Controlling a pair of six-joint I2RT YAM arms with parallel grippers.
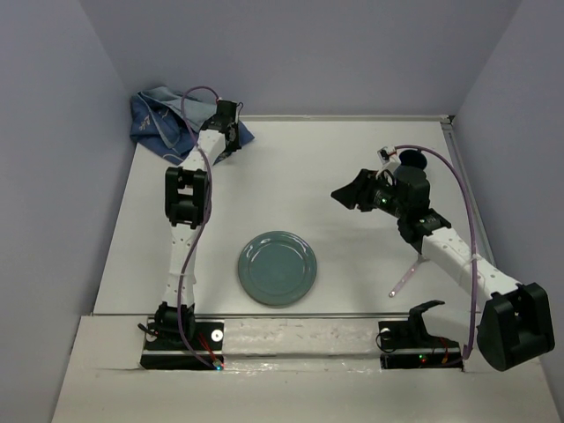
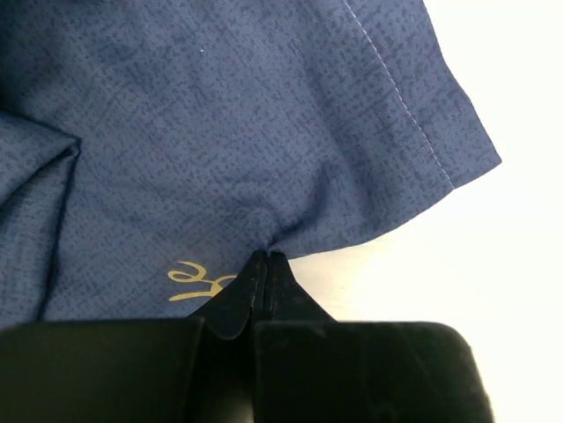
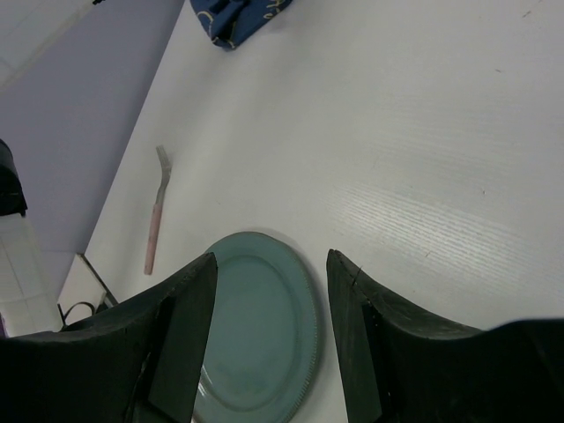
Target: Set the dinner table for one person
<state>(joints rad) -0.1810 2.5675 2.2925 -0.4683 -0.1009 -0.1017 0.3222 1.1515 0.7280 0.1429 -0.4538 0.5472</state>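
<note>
Right now the left gripper [image 2: 267,258] is pinching the hem of the dark blue cloth [image 2: 220,132], its fingers pressed tight together on a small puckered fold, way over at the far left corner of the dinner table [image 1: 300,167]. My guess is that it is taking the cloth by the edge so it can be dragged in as a napkin or mat; the rest of the cloth is lying bunched up by the wall. The teal plate [image 1: 277,268] is sitting near the front of the table, roughly midway between the two arm bases, about where a diner's place would be. The right gripper [image 3: 271,260] is hovering above the table with its jaws spread wide and nothing between them, looking down past the plate's rim, probably keeping out of the way. The pink-handled fork [image 1: 405,278] is lying to the plate's left, apart from it and by the left arm, likely waiting to be squared up.
</note>
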